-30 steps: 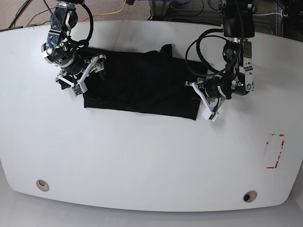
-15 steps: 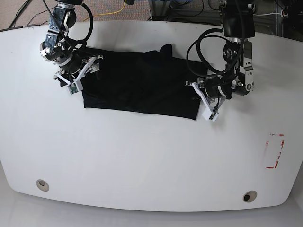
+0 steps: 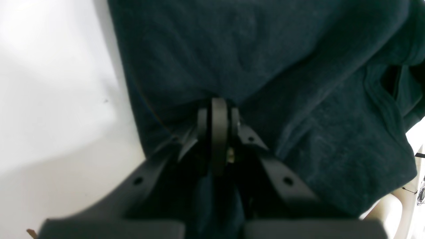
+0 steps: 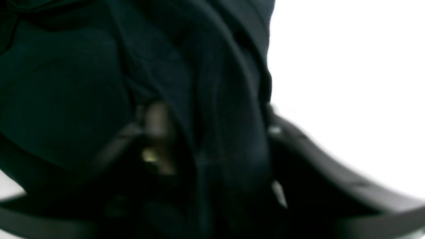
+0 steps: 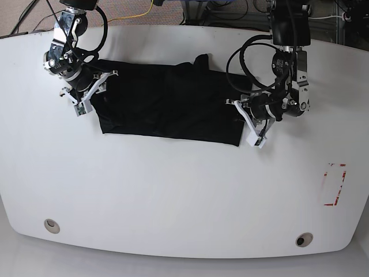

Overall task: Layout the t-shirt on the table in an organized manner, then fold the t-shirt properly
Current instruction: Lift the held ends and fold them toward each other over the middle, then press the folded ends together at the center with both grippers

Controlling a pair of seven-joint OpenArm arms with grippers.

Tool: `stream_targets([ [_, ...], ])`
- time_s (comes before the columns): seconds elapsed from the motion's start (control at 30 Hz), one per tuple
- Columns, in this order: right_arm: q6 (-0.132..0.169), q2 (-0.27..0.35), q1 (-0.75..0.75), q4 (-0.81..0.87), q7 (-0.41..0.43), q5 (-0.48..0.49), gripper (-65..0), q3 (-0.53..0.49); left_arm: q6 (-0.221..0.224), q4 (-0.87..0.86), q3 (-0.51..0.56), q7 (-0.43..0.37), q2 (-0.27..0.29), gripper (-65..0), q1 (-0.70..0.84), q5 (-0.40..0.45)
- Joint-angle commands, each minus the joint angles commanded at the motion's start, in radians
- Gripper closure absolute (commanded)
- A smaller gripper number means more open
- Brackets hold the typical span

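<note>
Surface [image 5: 173,190]: glossy white top with curved edges. Round grommet holes [image 5: 52,225] at 7 o'clock and 5 o'clock near the front rim. Red tape mark [image 5: 334,184] at 4 o'clock.

T-shirt [image 5: 167,104]: black, spread as a wide, roughly rectangular patch across the far half of the surface, at about 12 o'clock from its centre. A small bunched fold rises at the far edge, near the middle. Each short end lies under one gripper.

Left gripper [image 5: 249,122]: base view, 3 o'clock end of the t-shirt. Arm descends from the far edge, bends at the wrist and points the gripper toward 9 o'clock, low over the cloth. Black cables [image 5: 242,63] loop beside the forearm. In the wrist view the left gripper [image 3: 217,114] has its jaws pressed together on a pinched ridge of t-shirt [image 3: 265,59], the fabric pulled into creases fanning from the tips; bare surface [image 3: 49,83] at 9 o'clock.

Right gripper [image 5: 95,92]: base view, 9 o'clock end of the t-shirt. Arm comes from the far left corner, wrist angled so the gripper points toward 4 o'clock at the cloth's end. Wrist view is blurred: the right gripper [image 4: 206,132] shows thick folds of t-shirt [image 4: 66,93] bunched between its jaws, which stand closed around the cloth; bright surface [image 4: 348,66] at 2 o'clock.
</note>
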Motion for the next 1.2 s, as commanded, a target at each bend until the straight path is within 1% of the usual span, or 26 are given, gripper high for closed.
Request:
stream_targets([
  [0.03,0.0,-0.002,0.002,0.0,-0.002,0.0,-4.1,0.0,0.0,0.0,0.0,0.0,0.0,0.0,-0.002,0.0],
  [0.07,0.0,-0.003,0.002,0.0,-0.002,0.0,-1.4,0.0,0.0,0.0,0.0,0.0,0.0,0.0,-0.002,0.0],
  [0.13,0.0,-0.005,0.002,0.003,-0.011,0.0,0.0,0.0,0.0,0.0,0.0,0.0,0.0,0.0,-0.002,0.0],
  [0.23,0.0,-0.005,0.002,0.012,-0.046,0.0,0.0,0.0,0.0,0.0,0.0,0.0,0.0,0.0,-0.002,0.0],
  [0.33,0.0,-0.012,0.002,0.055,-0.072,0.002,0.0,0.0,0.002,-0.002,0.0,0.0,0.0,0.0,-0.002,0.0],
  [0.5,0.0,-0.064,-0.005,0.161,-0.14,-0.008,0.0,0.005,0.006,-0.002,0.015,0.0,0.002,0.0,0.0,0.0],
  [0.6,0.0,-0.092,-0.005,0.233,-0.204,-0.008,0.0,0.005,0.006,-0.002,0.038,0.0,0.005,0.0,0.0,0.0],
  [0.67,0.0,-0.112,-0.005,0.265,-0.232,-0.008,0.0,0.005,0.006,-0.002,0.041,0.0,0.008,0.0,0.0,0.0],
  [0.73,0.0,-0.129,-0.005,0.295,-0.249,-0.008,0.0,0.002,0.006,-0.002,0.046,0.0,0.014,0.0,0.0,0.0],
  [0.8,0.0,-0.152,-0.003,0.325,-0.267,-0.008,0.0,-0.003,0.008,-0.002,0.052,0.0,0.034,0.0,0.0,0.0],
  [0.9,0.0,-0.17,-0.002,0.342,-0.29,0.0,0.0,-0.003,0.008,-0.002,0.054,0.0,0.048,0.0,0.0,0.002],
  [0.97,0.0,-0.192,0.003,0.356,-0.318,0.0,0.0,-0.005,0.008,-0.002,0.054,0.0,0.064,0.0,0.0,0.002],
  [1.03,0.0,-0.212,0.003,0.37,-0.327,0.0,0.0,-0.005,0.009,-0.002,0.054,0.0,0.074,0.0,0.0,0.002],
  [1.13,0.0,-0.235,0.003,0.397,-0.328,0.002,0.0,-0.012,0.044,-0.002,0.074,-0.002,0.091,0.0,0.0,0.002],
  [1.2,0.0,-0.245,0.003,0.407,-0.328,0.002,0.0,-0.04,0.071,-0.002,0.097,-0.008,0.092,0.0,0.0,0.002],
])
